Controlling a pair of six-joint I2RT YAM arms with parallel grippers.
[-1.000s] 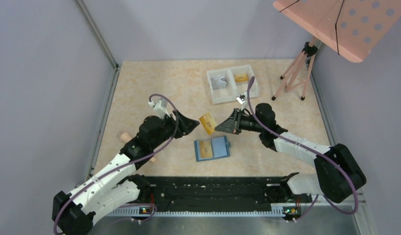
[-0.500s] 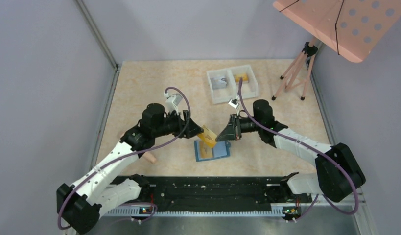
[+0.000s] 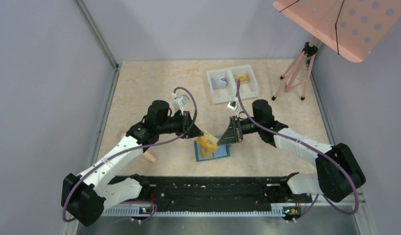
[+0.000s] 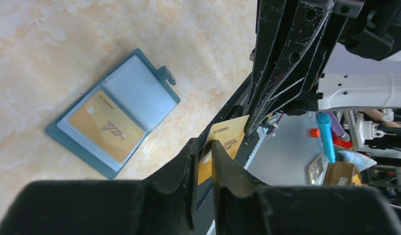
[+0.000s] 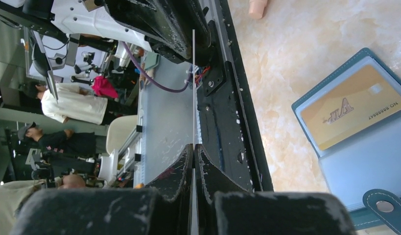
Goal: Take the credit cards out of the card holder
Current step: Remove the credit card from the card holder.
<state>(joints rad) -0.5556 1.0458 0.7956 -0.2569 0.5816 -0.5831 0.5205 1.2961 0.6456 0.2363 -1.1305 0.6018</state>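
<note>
The teal card holder [image 3: 219,152] [image 4: 139,90] [image 5: 365,161] lies open on the table with a gold credit card [image 4: 105,126] [image 5: 352,105] in its left pocket. Just above it hangs a second gold credit card [image 3: 208,143] [image 4: 231,139], seen edge-on in the right wrist view as a thin line [image 5: 193,88]. My right gripper [image 3: 221,138] [image 5: 194,146] is shut on one end of it. My left gripper [image 3: 200,134] [image 4: 204,143] has its jaws close on either side of the card's other end. Whether they press it does not show.
A white two-compartment tray [image 3: 235,99] at the back holds a greyish card [image 3: 219,82] and an orange one [image 3: 241,77]. A pink tripod stand [image 3: 296,73] rises at the back right. A peach peg [image 3: 149,157] lies by the left arm. A black rail [image 3: 213,193] runs along the near edge.
My left gripper has swung right to the hanging card and its jaws have narrowed around it. My right gripper has come slightly toward the near edge with the card, over the card holder.
</note>
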